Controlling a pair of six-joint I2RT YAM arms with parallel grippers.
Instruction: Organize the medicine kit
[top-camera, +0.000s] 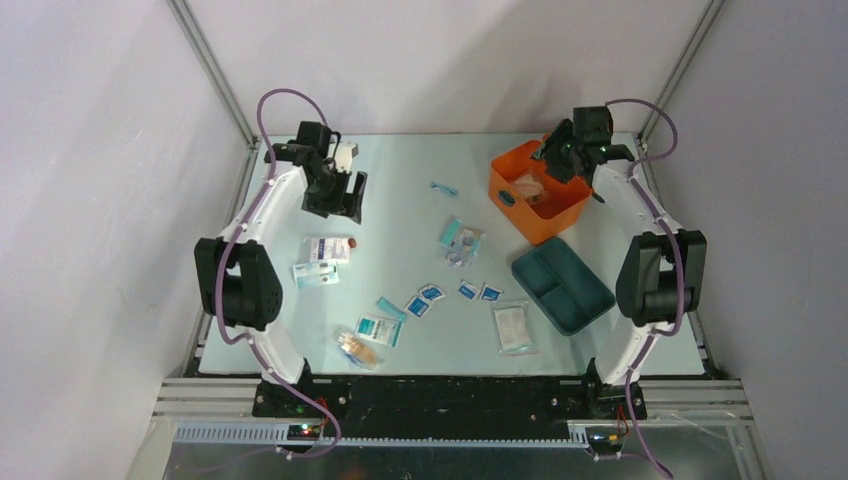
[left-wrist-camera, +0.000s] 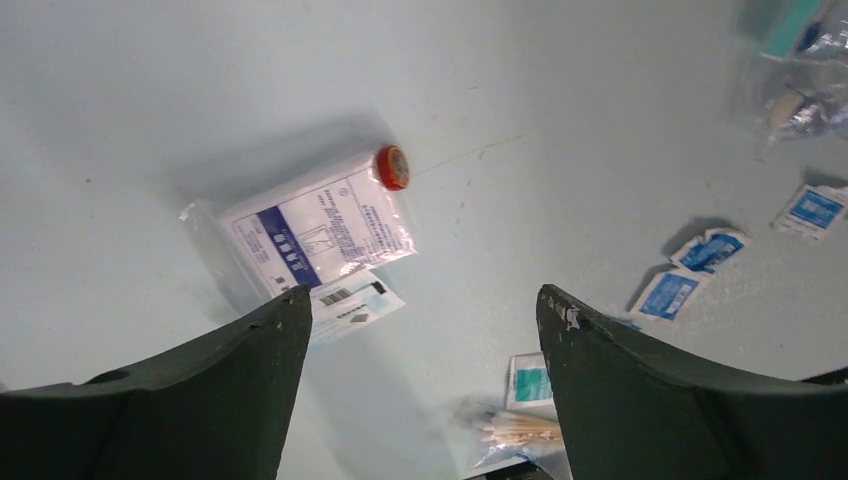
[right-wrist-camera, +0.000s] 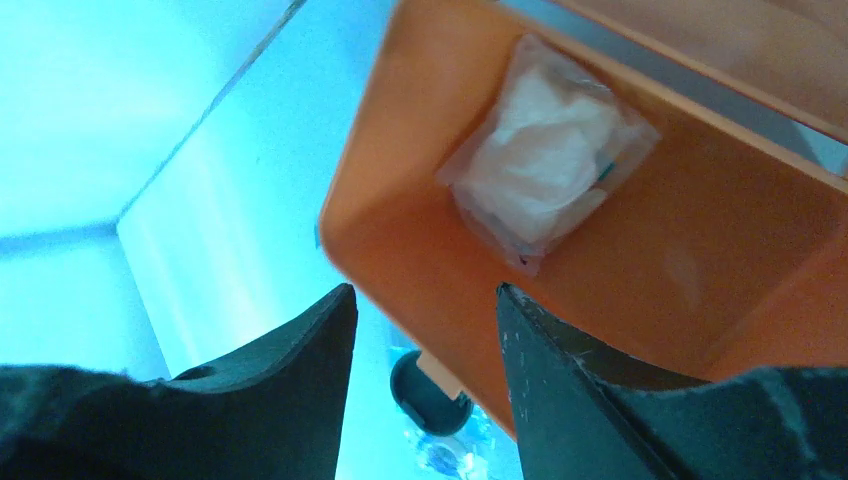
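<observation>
Jaws apart and empty, the right gripper (right-wrist-camera: 422, 295) hovers over the orange medicine kit (right-wrist-camera: 700, 250) at the far right of the table (top-camera: 400, 170), a gauze packet (right-wrist-camera: 545, 165) lying inside; a low retreat could clip the wall and shift the case. The left gripper (left-wrist-camera: 422, 295), also spread, hangs near a flat white pouch (left-wrist-camera: 320, 225) that may slide under a pinch.

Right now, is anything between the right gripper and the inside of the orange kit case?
Nothing visible. The right gripper hangs open just above the orange case, whose top is open. Only a clear packet of white material lies on its floor. The teal tray sits outside, beside it.
</observation>
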